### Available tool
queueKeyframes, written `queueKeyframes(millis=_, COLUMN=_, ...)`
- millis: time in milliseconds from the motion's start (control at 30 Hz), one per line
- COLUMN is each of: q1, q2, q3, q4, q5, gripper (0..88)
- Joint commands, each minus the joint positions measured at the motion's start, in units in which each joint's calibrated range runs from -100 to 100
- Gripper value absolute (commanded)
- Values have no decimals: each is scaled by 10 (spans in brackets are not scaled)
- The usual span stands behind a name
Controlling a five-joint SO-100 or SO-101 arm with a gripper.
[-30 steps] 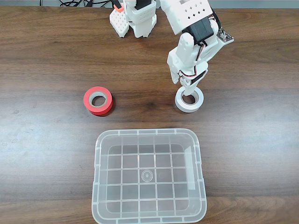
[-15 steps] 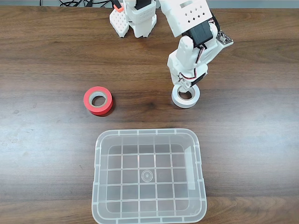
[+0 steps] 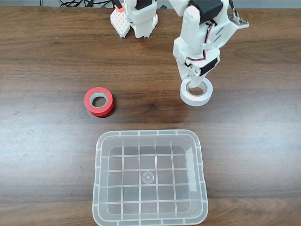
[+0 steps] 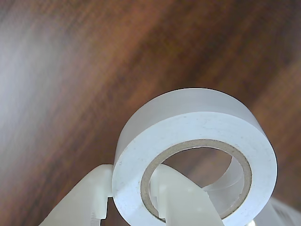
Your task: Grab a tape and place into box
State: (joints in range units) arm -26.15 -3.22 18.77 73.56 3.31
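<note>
White tape [image 3: 196,97] in hand [image 3: 194,81]; box [image 3: 150,178] nearby

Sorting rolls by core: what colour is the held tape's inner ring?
Light brown, cardboard-like, on the white tape; wrist view shows it best.

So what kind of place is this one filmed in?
Probably a desk or workbench: a wood-grain table, cables at its far edge, and just tape rolls and a clear plastic box laid out.

You have two tape rolls: one white tape [image 3: 196,92], one red roll [image 3: 99,101]; one clear box [image 3: 150,178]; one arm [image 3: 200,33] on the table [image 3: 47,150].
</note>
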Motion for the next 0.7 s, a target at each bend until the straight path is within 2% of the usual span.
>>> queueKeyframes(millis=0, q1=41, q2=-121, q3=-112, q4=75, q5=7, gripper=12)
queueKeyframes(millis=333, q1=156, q2=-172, q3=-224, q4=95, q5=39, gripper=12)
queueKeyframes(millis=667, q1=226, q2=-10, q3=-362, q4=19, q5=36, gripper=12)
